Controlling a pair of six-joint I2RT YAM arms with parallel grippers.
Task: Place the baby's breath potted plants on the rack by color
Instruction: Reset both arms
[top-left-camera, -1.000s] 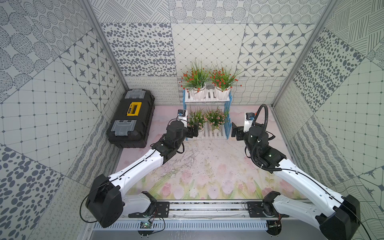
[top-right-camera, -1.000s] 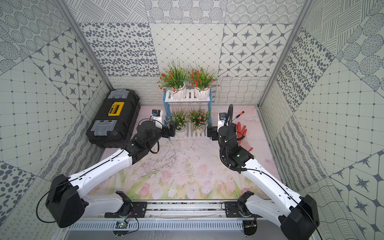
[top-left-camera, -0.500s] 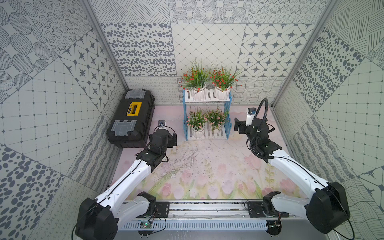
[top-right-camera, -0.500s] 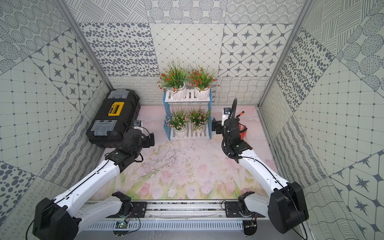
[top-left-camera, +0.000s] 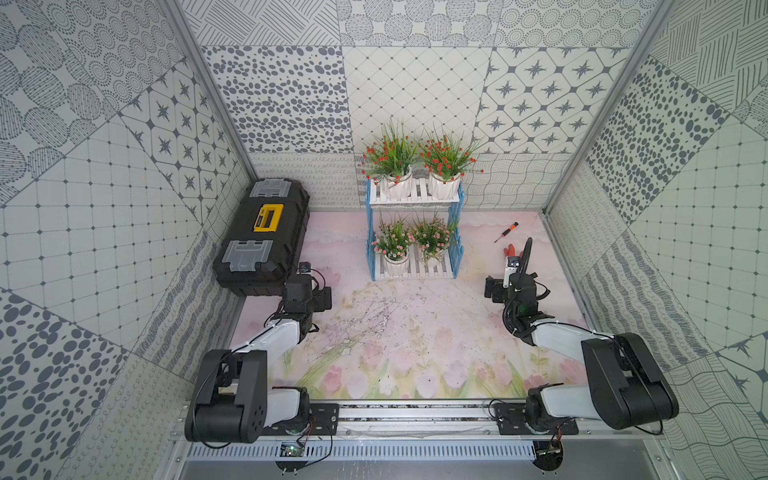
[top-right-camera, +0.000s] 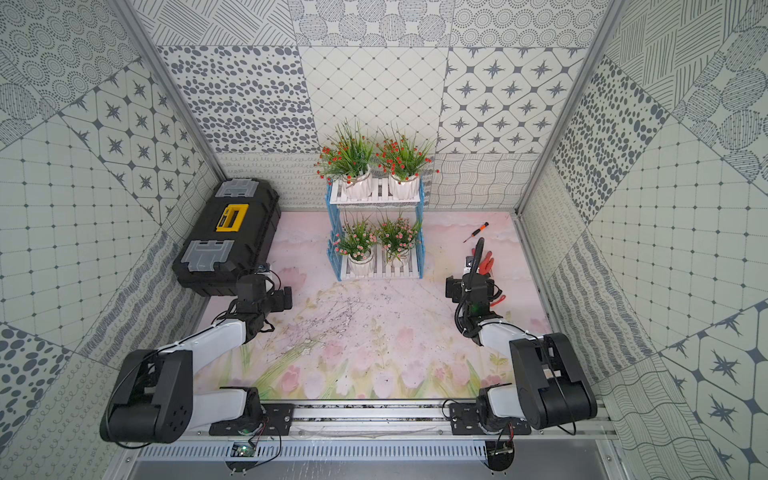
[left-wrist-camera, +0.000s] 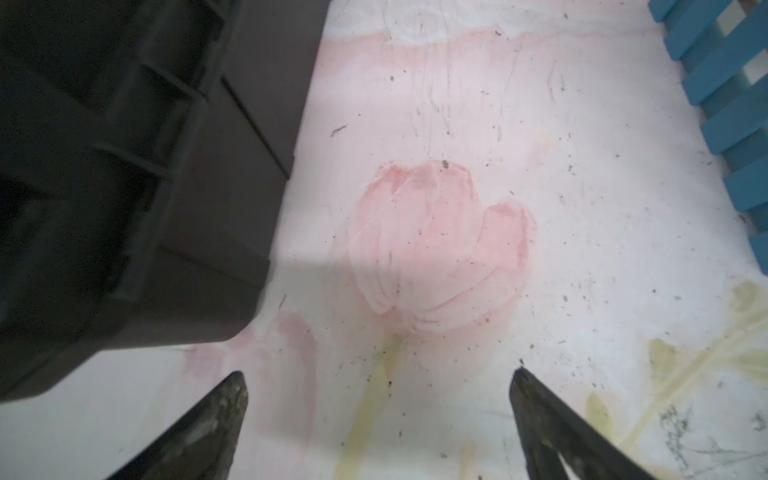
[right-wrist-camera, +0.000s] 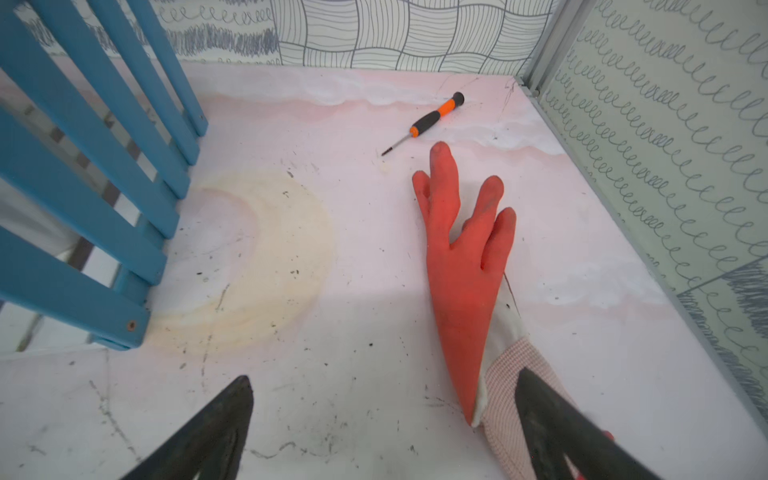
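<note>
Sorting looks done: red plants (top-left-camera: 390, 156) above pink plants (top-left-camera: 392, 241) on the central rack (top-left-camera: 369, 237). Left gripper (left-wrist-camera: 378, 374) and right gripper (right-wrist-camera: 384, 380) gape wide, empty; parking seems next.

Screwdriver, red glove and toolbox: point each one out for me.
screwdriver (right-wrist-camera: 428, 119), right wrist view, on its black grip.
red glove (right-wrist-camera: 461, 270), right wrist view, on the palm.
toolbox (top-left-camera: 286, 232), a top view, on its black lid.

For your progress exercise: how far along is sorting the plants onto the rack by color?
Done: on the rack, both red plants share the top shelf, both pink plants the lower. In hand: nothing; left claw and right claw open, empty. Left: apparently nothing.
</note>
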